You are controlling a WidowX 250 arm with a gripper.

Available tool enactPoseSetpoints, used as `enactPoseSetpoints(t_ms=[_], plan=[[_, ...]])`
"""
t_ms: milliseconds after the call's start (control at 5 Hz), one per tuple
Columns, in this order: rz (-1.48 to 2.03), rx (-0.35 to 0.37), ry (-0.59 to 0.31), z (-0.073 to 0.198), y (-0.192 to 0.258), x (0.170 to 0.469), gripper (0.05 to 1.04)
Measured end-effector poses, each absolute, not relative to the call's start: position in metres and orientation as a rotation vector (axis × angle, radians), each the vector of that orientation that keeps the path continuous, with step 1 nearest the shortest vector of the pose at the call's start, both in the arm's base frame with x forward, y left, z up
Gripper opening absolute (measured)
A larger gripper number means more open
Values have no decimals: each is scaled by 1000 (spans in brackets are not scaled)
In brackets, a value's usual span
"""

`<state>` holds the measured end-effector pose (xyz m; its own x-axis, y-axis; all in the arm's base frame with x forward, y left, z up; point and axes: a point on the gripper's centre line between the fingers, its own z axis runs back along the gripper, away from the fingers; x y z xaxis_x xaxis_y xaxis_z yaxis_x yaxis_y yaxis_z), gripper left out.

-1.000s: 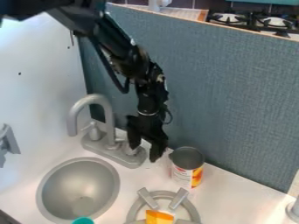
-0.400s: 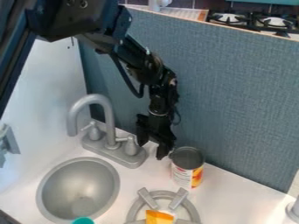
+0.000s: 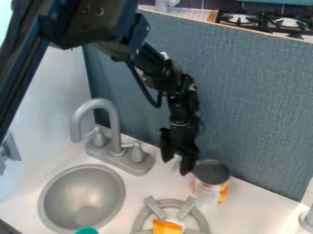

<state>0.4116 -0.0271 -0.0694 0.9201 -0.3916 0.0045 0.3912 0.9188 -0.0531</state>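
Gripper [image 3: 176, 166] of mine hangs point-down behind the burner, fingers clearly parted, nothing held; right finger sits at the can's left side, can't tell if touching. Left to right: gray sink [image 3: 79, 194], teal item [image 3: 87, 231] at its near rim, gray faucet [image 3: 114, 130] behind, gray burner [image 3: 202, 221] with orange-and-white piece [image 3: 166, 227] on it, then open-looking can [image 3: 209, 191], upright on white counter [image 3: 256, 205] near blue-gray panel [image 3: 256, 109].

blue-gray panel [image 3: 256, 105], stove [image 3: 287, 22] bhnd
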Motion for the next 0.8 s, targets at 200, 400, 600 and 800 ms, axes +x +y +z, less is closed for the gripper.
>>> enactPoseSetpoints(t_ms=[200,400,600,800], plan=[[-494,-146,21,-62,-67,407,1001],[-548,-190,29,-51,-103,407,1001],[-546,-208,2,-49,-128,407,1001],[-529,-247,4,-46,-138,405,1001]])
